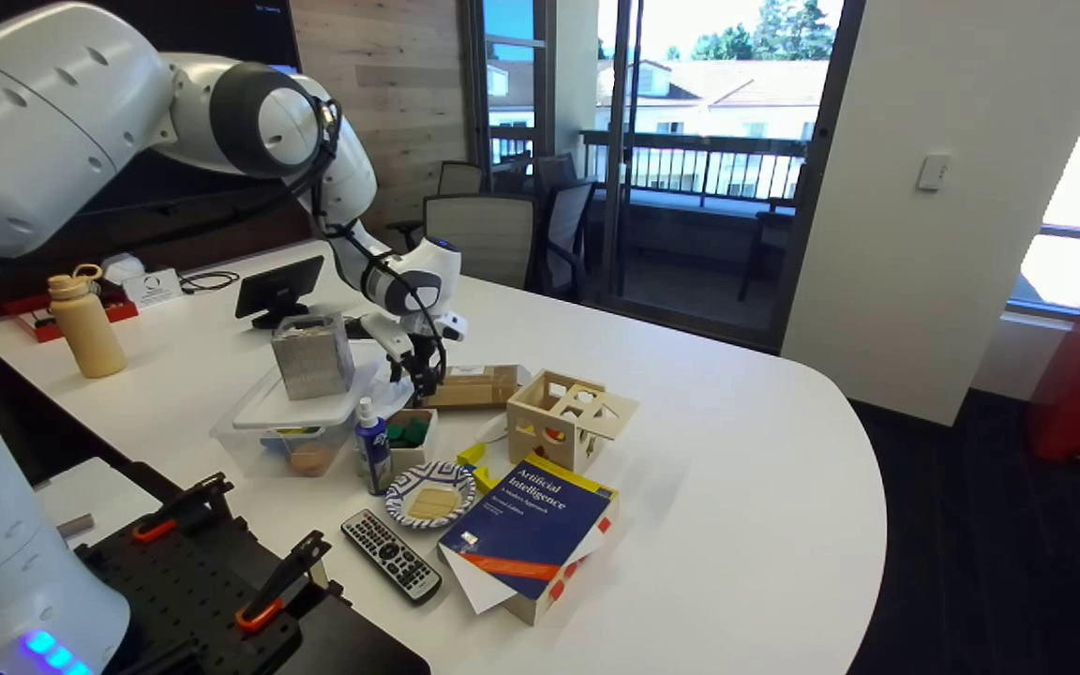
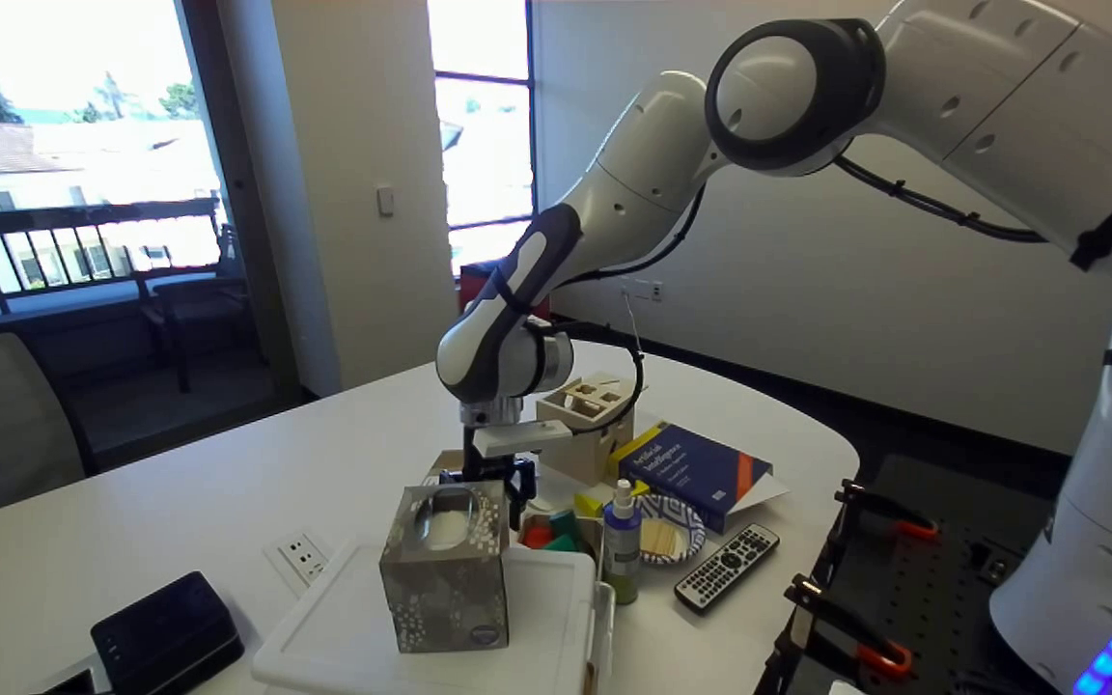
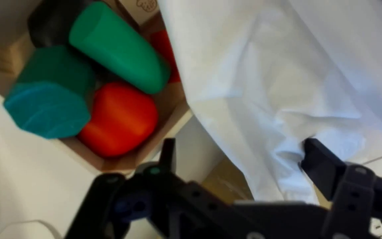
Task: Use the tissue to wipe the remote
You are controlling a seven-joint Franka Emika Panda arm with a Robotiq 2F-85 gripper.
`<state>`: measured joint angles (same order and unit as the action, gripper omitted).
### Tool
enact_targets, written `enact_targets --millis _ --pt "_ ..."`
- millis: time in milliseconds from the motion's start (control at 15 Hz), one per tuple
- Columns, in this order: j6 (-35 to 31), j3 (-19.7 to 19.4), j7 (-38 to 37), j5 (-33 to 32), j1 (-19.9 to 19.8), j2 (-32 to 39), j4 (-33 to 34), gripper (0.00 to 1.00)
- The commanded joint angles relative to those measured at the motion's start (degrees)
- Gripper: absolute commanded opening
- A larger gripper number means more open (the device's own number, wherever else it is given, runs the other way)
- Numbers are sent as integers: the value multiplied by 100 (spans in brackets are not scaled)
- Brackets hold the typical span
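While the jaws stand wide apart near the tissue [image 3: 260,83], the remote [image 1: 392,556] lies on the table [image 1: 737,469] beside the patterned plate [image 1: 399,492]

Bottle [image 1: 374,455], plate [image 1: 403,492] between tool [image 3: 239,146] and remote [image 1: 392,556] — room above

In an exterior view, a tan bottle [image 1: 90,336] stands on the left of a white table [image 1: 737,469], a black panel [image 1: 279,284] to its right. Nearer, a blue spray bottle [image 1: 374,450] stands beside an open box [image 1: 413,457] of coloured blocks [image 1: 409,431]. A blue book [image 1: 531,516] lies right of a patterned plate [image 1: 396,499], a wooden shape sorter [image 1: 542,414] beyond them.
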<state>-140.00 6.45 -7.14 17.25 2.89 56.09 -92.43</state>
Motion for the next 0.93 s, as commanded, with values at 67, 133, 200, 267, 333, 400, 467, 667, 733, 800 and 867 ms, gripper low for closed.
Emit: enact_targets --millis 67,133,200,267,333,400,467,667,733,800,867 --pt "420 164 -5 101 -202 102 327 56" --pt "436 161 -15 100 -196 126 367 49" --pt "432 159 -23 98 -186 146 391 40" --pt "445 161 -23 93 -176 198 451 34" --pt "466 165 -27 88 -169 233 485 27" --pt "490 184 -18 93 -174 284 531 18" --pt "503 225 15 117 -200 328 568 12" --pt "528 316 67 184 -255 450 665 0" --pt "523 345 83 208 -278 452 673 0" --pt "508 365 93 229 -296 422 660 0" --pt "478 379 113 242 -320 338 605 0"
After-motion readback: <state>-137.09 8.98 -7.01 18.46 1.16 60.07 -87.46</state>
